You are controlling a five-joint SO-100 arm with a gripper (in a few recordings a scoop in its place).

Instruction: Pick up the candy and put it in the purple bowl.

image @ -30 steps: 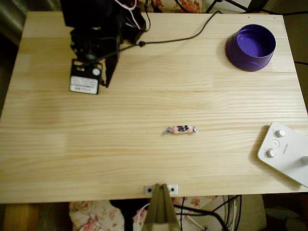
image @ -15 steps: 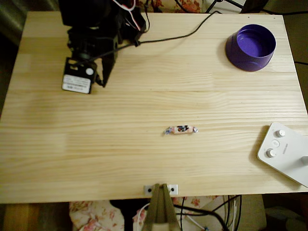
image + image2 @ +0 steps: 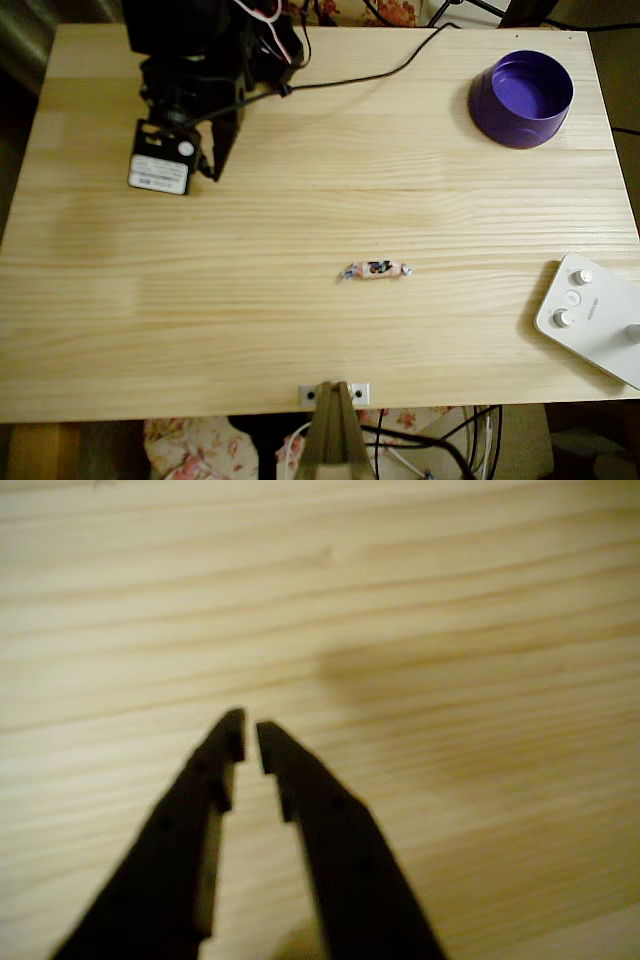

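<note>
Lying mid-table, candy (image 3: 375, 270) was noted untouched, well apart from gripper (image 3: 249, 734), whose jaws were nearly pressed together, empty. Wider opening judged needed before descent across wrapper's narrow width. Purple bowl (image 3: 521, 99) was noted at far right corner.

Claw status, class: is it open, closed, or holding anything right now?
Claw: nearly closed, a thin gap between the tips, holding nothing; only bare table lies beneath it.
</note>
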